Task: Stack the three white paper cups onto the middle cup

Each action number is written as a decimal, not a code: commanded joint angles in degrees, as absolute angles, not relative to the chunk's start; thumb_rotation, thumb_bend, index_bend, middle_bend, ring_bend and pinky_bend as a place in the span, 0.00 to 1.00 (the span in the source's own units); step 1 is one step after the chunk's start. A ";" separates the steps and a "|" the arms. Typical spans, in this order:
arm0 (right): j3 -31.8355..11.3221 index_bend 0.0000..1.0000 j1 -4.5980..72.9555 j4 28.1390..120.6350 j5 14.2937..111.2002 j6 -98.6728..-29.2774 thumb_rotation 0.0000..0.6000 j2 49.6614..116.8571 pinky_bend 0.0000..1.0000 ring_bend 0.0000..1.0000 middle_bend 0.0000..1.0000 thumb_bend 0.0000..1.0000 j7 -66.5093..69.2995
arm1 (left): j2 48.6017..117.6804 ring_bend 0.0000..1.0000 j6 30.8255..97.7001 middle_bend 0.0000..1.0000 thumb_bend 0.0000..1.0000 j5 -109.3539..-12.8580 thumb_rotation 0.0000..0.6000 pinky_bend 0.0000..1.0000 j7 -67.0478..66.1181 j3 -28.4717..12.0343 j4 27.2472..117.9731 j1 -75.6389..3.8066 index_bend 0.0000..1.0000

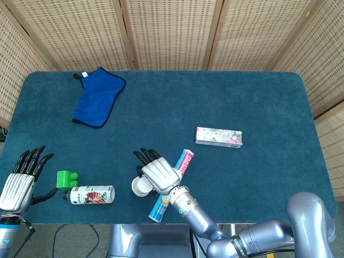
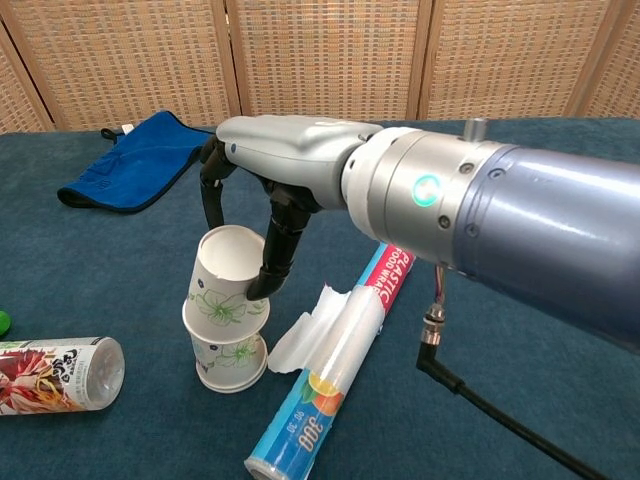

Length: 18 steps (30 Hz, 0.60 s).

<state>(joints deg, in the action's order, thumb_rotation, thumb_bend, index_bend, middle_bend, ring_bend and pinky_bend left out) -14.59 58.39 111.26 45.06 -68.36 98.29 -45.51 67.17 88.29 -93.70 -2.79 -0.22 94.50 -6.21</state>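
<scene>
Near the front edge of the blue table point(image 1: 258, 102), the right hand point(image 1: 157, 171) reaches over a stack of white paper cups point(image 2: 226, 310). From the chest view, the dark fingers point(image 2: 277, 250) curl around the tilted top cup point(image 2: 229, 270), one finger pressed against its side and others behind its base, so the hand grasps that cup. It sits partly over the lower cup point(image 2: 228, 358), which stands upside down on the table. Whether a third cup lies inside the stack cannot be told; only two printed walls show. From the head view, the hand covers most of the stack, and only a white rim point(image 1: 141, 186) shows beside the palm.

Just right of the cups lies a roll of cling film point(image 2: 335, 365), its white sheet partly pulled loose; its far end is hidden behind the right forearm point(image 2: 500, 220) in the chest view. A spray can point(image 1: 91, 194) lies on its side to the left of the cups, cut off by the frame edge in the chest view. A green block point(image 1: 67, 179) sits beside it, seen only as a sliver from the chest.

The left hand point(image 1: 22, 180) hovers at the table's left front corner, fingers spread and holding nothing; its arm is cut off below. A blue cloth point(image 1: 98, 97) lies at the far left, and a flowered box point(image 1: 219, 136) lies well apart to the right.
</scene>
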 commanded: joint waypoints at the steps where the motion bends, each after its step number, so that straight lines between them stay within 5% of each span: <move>1: -14.66 0.64 58.58 110.85 45.16 -68.37 1.00 98.73 0.17 0.04 0.16 0.15 -45.29 | 67.19 0.00 88.29 0.00 0.19 -93.70 1.00 0.00 -2.83 -0.22 94.51 -6.21 0.12; 18: -14.69 0.47 58.57 109.61 46.30 -68.99 1.00 100.18 0.17 0.04 0.06 0.13 -43.70 | 67.39 0.00 88.15 0.00 0.19 -93.21 1.00 0.00 -3.14 -0.46 94.47 -6.19 0.12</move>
<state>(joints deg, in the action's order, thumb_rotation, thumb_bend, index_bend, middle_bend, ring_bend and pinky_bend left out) -14.68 58.59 109.55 46.26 -68.98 100.17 -43.75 67.39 88.15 -93.22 -3.14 -0.46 94.47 -6.19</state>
